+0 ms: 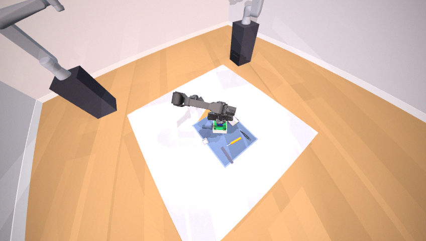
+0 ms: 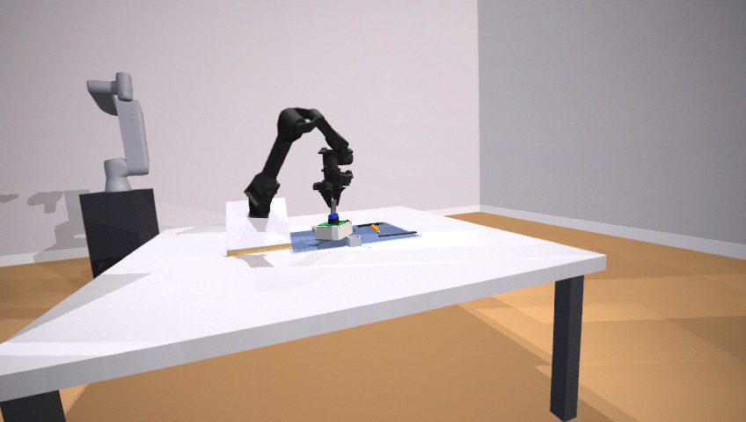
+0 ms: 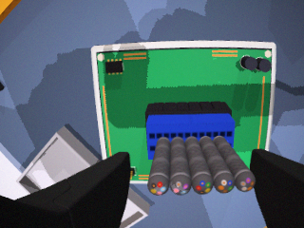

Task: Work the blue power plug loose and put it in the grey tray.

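Part of the grey tray (image 3: 42,153) hidden behind the end effector (image 3: 190,178).

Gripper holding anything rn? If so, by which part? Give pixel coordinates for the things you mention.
Nothing held. The gripper (image 2: 333,203) (image 3: 192,162) is open, its fingers apart on either side of the cables (image 3: 201,166); the blue plug (image 2: 333,215) (image 3: 190,124) sits at its socket (image 3: 188,108).

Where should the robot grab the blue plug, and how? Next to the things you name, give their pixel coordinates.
I'd grip the sides of the grey cables (image 3: 192,161), low down by the blue plug (image 2: 333,215) (image 3: 190,124), coming from above. They rise from it in a flat row, so the gripper (image 3: 192,162) could pinch the row's two ends, then rock it.
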`<action>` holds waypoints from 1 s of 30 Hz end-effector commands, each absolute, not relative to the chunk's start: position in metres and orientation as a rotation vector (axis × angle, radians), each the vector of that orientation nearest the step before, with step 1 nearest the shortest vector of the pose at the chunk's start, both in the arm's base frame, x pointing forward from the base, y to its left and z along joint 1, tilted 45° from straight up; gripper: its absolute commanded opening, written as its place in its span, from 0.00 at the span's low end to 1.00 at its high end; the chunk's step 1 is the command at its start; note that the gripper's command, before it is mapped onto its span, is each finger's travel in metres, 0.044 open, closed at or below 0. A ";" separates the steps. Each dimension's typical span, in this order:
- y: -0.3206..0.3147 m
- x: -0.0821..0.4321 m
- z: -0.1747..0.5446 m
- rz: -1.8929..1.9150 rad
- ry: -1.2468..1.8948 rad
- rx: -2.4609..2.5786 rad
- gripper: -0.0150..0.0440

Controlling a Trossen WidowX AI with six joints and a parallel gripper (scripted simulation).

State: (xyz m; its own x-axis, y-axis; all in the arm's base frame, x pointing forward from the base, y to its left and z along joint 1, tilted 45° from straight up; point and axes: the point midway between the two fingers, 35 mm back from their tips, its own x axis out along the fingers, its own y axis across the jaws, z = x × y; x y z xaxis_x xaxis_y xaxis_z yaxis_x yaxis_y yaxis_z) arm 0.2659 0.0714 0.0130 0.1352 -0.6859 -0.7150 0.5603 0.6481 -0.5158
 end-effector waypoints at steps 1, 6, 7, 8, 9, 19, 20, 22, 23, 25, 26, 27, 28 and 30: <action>0.065 0.267 0.008 -0.908 1.114 -0.144 0.68; 0.063 0.267 0.006 -0.908 1.114 -0.145 0.68; 0.063 0.267 0.006 -0.908 1.114 -0.145 0.68; 0.063 0.267 0.006 -0.908 1.114 -0.145 0.63; 0.063 0.267 0.006 -0.908 1.114 -0.145 0.59; 0.063 0.267 0.006 -0.908 1.114 -0.145 0.25; 0.063 0.267 0.006 -0.908 1.114 -0.145 0.25; 0.063 0.267 0.006 -0.908 1.114 -0.145 0.25; 0.063 0.267 0.006 -0.908 1.114 -0.145 0.25; 0.063 0.267 0.006 -0.908 1.114 -0.145 0.25; 0.063 0.267 0.006 -0.908 1.114 -0.145 0.25; 0.063 0.267 0.006 -0.908 1.114 -0.145 0.25; 0.065 0.267 0.007 -0.908 1.114 -0.144 0.25; 0.068 0.266 0.011 -0.908 1.114 -0.145 0.25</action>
State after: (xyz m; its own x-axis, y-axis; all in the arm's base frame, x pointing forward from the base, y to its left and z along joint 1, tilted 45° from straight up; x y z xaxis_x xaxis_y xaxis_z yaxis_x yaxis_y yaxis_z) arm 0.2664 0.0636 0.0065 0.1309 -0.6897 -0.7121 0.5587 0.6447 -0.5217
